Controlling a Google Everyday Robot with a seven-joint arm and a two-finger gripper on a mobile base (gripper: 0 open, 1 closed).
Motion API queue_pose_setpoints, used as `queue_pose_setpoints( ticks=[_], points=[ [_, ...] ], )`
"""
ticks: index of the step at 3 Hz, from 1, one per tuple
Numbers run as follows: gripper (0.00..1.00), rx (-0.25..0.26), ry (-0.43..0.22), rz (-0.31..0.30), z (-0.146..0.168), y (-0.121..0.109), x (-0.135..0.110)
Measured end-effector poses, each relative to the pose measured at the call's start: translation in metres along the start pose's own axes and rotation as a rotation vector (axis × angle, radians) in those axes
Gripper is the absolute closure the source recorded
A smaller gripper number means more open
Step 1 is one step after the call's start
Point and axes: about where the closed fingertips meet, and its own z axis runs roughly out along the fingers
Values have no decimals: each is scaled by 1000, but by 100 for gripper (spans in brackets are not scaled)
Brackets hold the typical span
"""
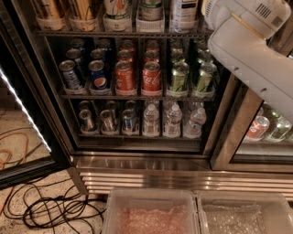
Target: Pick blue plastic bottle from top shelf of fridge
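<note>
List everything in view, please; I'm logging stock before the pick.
fridge: one, dark inside, ribbed steel base
top shelf: one, dark wire rack with holders, top edge
blue plastic bottle: one, pale base, fifth holder from left, top cut off
other tall drinks: four, gold or white, same shelf
soda cans: six columns, blue, orange, red, green, middle rack
small cans: three columns, silvery, bottom rack left
water bottles: three columns, clear, bottom rack right
cables: black and orange, floor left
bins: two, clear, bottom edge
arm: one, white, upper right
hand: out of view, past the top edge
</note>
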Motion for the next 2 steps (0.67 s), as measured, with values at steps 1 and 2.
queue_pose_setpoints(
  ticks=[1, 2],
  points=[
    [100, 12, 0, -10, -7, -7, -6],
    [100, 21, 1, -18, -13, -11, -11]
  ],
)
